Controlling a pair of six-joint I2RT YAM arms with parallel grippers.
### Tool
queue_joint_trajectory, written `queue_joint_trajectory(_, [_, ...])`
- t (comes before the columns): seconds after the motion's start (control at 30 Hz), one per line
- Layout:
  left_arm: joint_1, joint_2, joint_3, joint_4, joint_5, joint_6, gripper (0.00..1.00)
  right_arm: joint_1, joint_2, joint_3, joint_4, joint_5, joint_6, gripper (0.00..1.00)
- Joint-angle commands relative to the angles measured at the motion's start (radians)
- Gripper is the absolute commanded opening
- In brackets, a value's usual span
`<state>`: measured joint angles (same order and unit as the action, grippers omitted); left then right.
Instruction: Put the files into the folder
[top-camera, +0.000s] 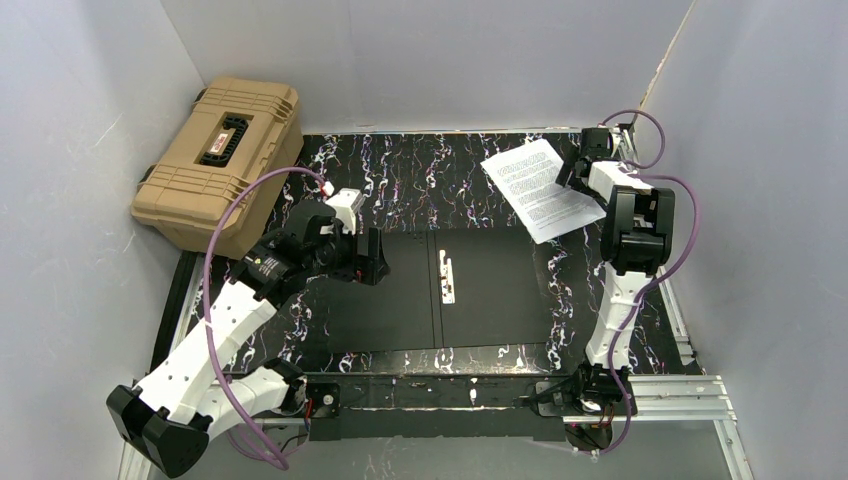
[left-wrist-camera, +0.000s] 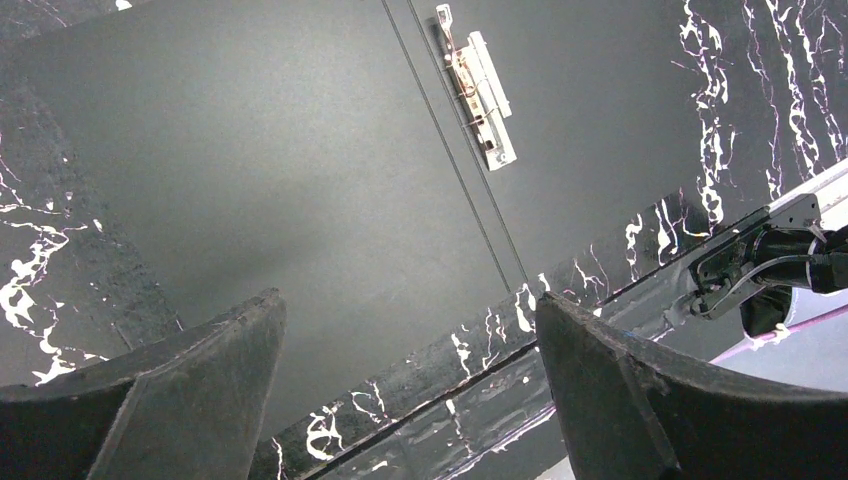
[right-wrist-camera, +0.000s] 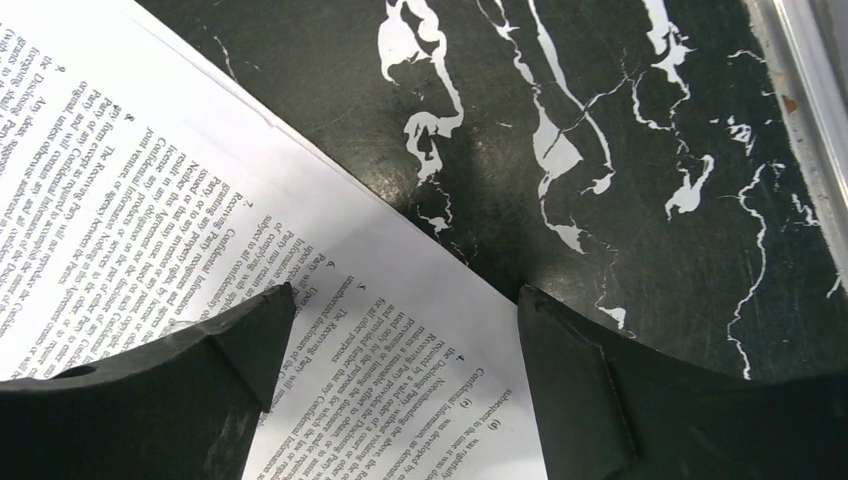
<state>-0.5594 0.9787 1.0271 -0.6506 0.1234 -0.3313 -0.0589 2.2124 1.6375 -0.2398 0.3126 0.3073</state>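
Note:
The folder (top-camera: 400, 290) lies open and flat in the middle of the mat, black inside up, with a metal clip (top-camera: 446, 277) by its spine. It also shows in the left wrist view (left-wrist-camera: 250, 150), along with the clip (left-wrist-camera: 478, 85). The files (top-camera: 540, 188), white printed sheets, lie on the mat at the back right, apart from the folder. My right gripper (top-camera: 572, 172) is open over their right edge. In the right wrist view (right-wrist-camera: 405, 292) one finger is over the files (right-wrist-camera: 150, 180) and the other over bare mat. My left gripper (top-camera: 372, 257) is open and empty above the folder's left half, as its wrist view (left-wrist-camera: 408, 300) confirms.
A tan ribbed hard case (top-camera: 220, 160) stands at the back left against the wall. White walls close in the left, back and right sides. An aluminium rail (top-camera: 680, 400) runs along the right and near edges. The right arm's base (left-wrist-camera: 760, 265) shows in the left wrist view.

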Motion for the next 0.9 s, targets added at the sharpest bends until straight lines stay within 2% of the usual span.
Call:
queue_joint_trajectory(0.0, [0.0, -0.035, -0.008, -0.004, -0.006, 0.021, 0.94, -0.003, 0.01, 0.004, -0.012, -0.038, -0.004, 0.88])
queue_joint_trajectory(0.17, [-0.001, -0.046, -0.012, -0.009, -0.018, 0.021, 0.94, -0.004, 0.011, -0.022, -0.021, -0.067, -0.001, 0.76])
queue_joint_trajectory(0.37, [-0.001, -0.055, -0.012, -0.013, -0.033, 0.021, 0.95, -0.004, 0.0, -0.076, -0.021, -0.066, 0.002, 0.53])
queue_joint_trajectory(0.7, [-0.001, -0.058, -0.015, -0.014, -0.04, 0.019, 0.95, -0.003, -0.053, -0.054, -0.037, -0.053, 0.04, 0.04])
queue_joint_trajectory(0.87, [0.0, -0.061, -0.016, -0.015, -0.048, 0.017, 0.95, -0.003, -0.127, -0.075, -0.003, -0.106, 0.121, 0.01])
